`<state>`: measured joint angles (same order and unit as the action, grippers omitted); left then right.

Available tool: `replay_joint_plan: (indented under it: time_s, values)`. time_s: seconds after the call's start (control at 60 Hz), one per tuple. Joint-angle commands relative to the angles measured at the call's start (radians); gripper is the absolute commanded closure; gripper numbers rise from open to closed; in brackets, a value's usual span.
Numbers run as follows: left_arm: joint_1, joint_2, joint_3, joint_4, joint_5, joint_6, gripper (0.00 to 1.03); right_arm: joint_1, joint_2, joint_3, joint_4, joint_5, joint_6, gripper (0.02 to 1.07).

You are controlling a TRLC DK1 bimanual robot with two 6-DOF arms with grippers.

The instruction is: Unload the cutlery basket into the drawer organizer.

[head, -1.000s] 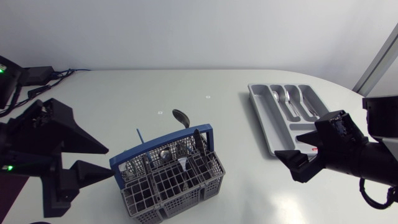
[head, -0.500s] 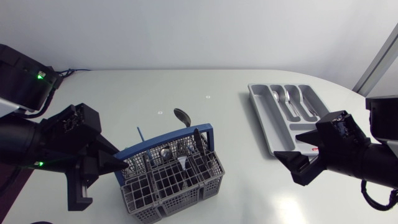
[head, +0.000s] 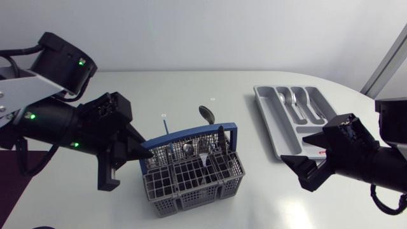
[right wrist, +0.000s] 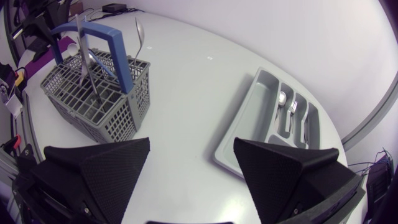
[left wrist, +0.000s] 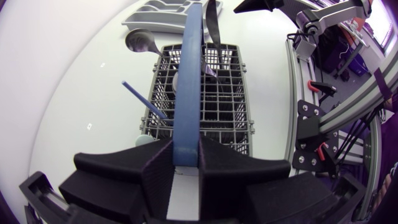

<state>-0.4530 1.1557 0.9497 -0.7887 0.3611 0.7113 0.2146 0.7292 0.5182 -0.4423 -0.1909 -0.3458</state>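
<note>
The grey cutlery basket (head: 197, 181) stands in the middle of the table with a blue handle (head: 191, 135) across its top. My left gripper (head: 145, 154) is shut on the handle's left end; in the left wrist view its fingers (left wrist: 158, 171) clamp the blue handle (left wrist: 186, 81) from both sides. A spoon (head: 205, 114), a dark utensil (head: 220, 137) and a thin blue stick (head: 166, 124) rise out of the basket. The grey drawer organizer (head: 270, 124) lies at the right with spoons (head: 292, 102) in it. My right gripper (head: 299, 149) hangs open beside the organizer, holding nothing.
The table's rounded edge runs behind the organizer. Bare white tabletop (head: 254, 184) lies between basket and organizer. In the right wrist view the basket (right wrist: 93, 93) is ahead on one side and the organizer (right wrist: 273, 118) on the other.
My left arm came in from the left and shut on the basket's handle. The basket has since shifted to the right. The right arm has not moved.
</note>
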Motion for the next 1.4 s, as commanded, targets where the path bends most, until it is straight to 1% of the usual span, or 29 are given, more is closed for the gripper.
replay_joint_plan:
  time_s: [0.0, 0.15, 0.3, 0.35, 0.367, 0.383, 0.417, 0.433, 0.45, 0.5, 0.567, 0.683, 0.8, 0.85, 0.933, 0.983, 1.067, 1.2, 1.3, 1.383]
  values:
    - [0.004, 0.107, 0.006, 0.045, -0.040, 0.080, 0.82, 0.002, -0.002, -0.015, -0.001, -0.008, -0.033, 0.10]
    - [0.008, 0.202, 0.086, 0.051, -0.040, 0.129, 0.82, -0.004, -0.002, -0.032, 0.010, -0.008, -0.051, 0.10]
    - [0.034, 0.303, 0.172, 0.051, -0.040, 0.195, 0.81, -0.007, -0.001, -0.038, 0.013, -0.007, -0.062, 0.10]
    - [0.042, 0.325, 0.195, 0.051, -0.040, 0.211, 0.80, -0.007, -0.002, -0.037, 0.013, -0.007, -0.064, 0.10]
    - [0.043, 0.325, 0.195, 0.051, -0.040, 0.215, 0.77, -0.007, -0.002, -0.037, 0.011, -0.007, -0.065, 0.10]
    - [0.043, 0.322, 0.196, 0.051, -0.040, 0.217, 0.66, -0.007, -0.005, -0.037, 0.011, -0.007, -0.068, 0.10]
    - [0.043, 0.315, 0.196, 0.051, -0.040, 0.215, 0.55, -0.007, -0.005, -0.037, 0.011, -0.005, -0.070, 0.10]
    - [0.043, 0.308, 0.195, 0.049, -0.040, 0.214, 0.46, -0.009, -0.005, -0.037, 0.011, -0.005, -0.071, 0.10]
    - [0.042, 0.302, 0.195, 0.049, -0.040, 0.212, 0.41, -0.007, -0.005, -0.037, 0.011, -0.005, -0.073, 0.10]
    - [0.042, 0.277, 0.193, 0.051, -0.039, 0.208, 0.19, -0.012, -0.002, -0.033, 0.011, -0.004, -0.082, 0.10]
    - [0.051, 0.257, 0.205, 0.051, -0.037, 0.192, 0.07, -0.015, -0.001, -0.032, 0.013, -0.004, -0.088, 0.10]
    - [0.062, 0.208, 0.215, 0.032, -0.024, 0.175, 0.05, -0.015, 0.007, -0.029, 0.022, -0.004, -0.088, 0.10]
    - [0.050, 0.139, 0.193, 0.009, -0.024, 0.169, 0.05, -0.020, 0.019, -0.032, 0.051, -0.002, -0.087, 0.10]
    - [0.050, 0.125, 0.193, -0.018, -0.024, 0.172, 0.05, -0.023, 0.032, -0.032, 0.062, -0.001, -0.085, 0.10]
    - [0.062, 0.110, 0.178, -0.053, -0.028, 0.182, 0.06, -0.026, 0.058, -0.026, 0.083, 0.001, -0.082, 0.10]
    - [0.082, 0.105, 0.155, -0.064, -0.028, 0.200, 0.06, -0.026, 0.078, -0.023, 0.099, 0.001, -0.081, 0.10]
    - [0.123, 0.118, 0.100, -0.064, -0.033, 0.232, 0.06, -0.021, 0.130, -0.015, 0.129, 0.002, -0.070, 0.10]
    - [0.129, 0.173, 0.027, -0.047, -0.051, 0.254, 0.06, 0.022, 0.233, 0.002, 0.188, 0.021, -0.044, 0.10]
    - [0.105, 0.205, -0.014, 0.000, -0.051, 0.246, 0.06, 0.060, 0.294, 0.016, 0.211, 0.034, -0.027, 0.10]
    - [0.079, 0.237, -0.022, 0.026, -0.050, 0.237, 0.06, 0.106, 0.337, 0.022, 0.231, 0.067, -0.016, 0.10]
